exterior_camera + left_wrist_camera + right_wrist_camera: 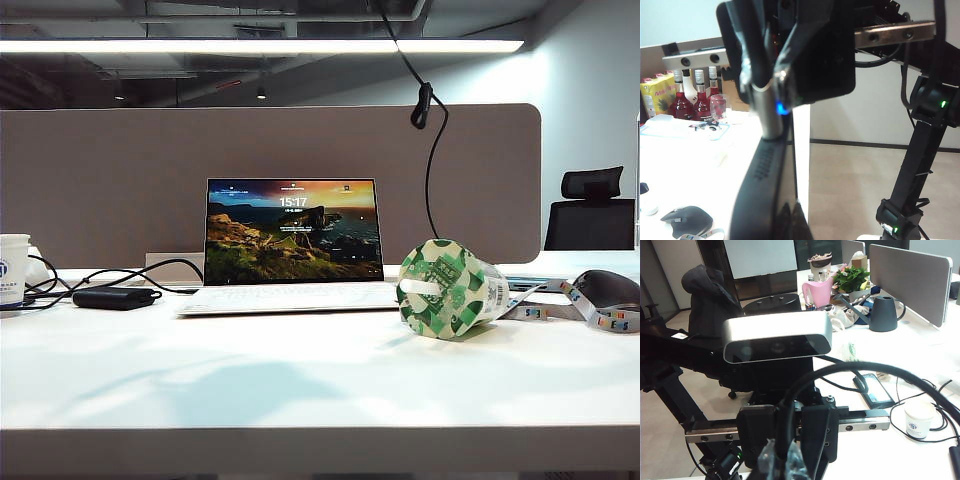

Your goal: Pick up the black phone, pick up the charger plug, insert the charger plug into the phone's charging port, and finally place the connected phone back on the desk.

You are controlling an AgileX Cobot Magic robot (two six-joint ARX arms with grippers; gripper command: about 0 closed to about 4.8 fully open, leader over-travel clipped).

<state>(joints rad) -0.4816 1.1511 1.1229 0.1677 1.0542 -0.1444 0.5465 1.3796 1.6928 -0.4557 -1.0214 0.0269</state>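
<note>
Left claw (771, 82), as we see it at the wrist, is clamped on the black phone (767, 185), held above the table (695, 160). Our right claw (782, 460) is closed around the black cable (850, 370); we cannot see the plug.

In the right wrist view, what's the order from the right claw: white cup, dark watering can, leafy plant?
From the right claw, close before its camera, shut on the black cable:
1. white cup, on the desk nearby.
2. dark watering can, farther along the desk.
3. leafy plant, just behind the can.
</note>
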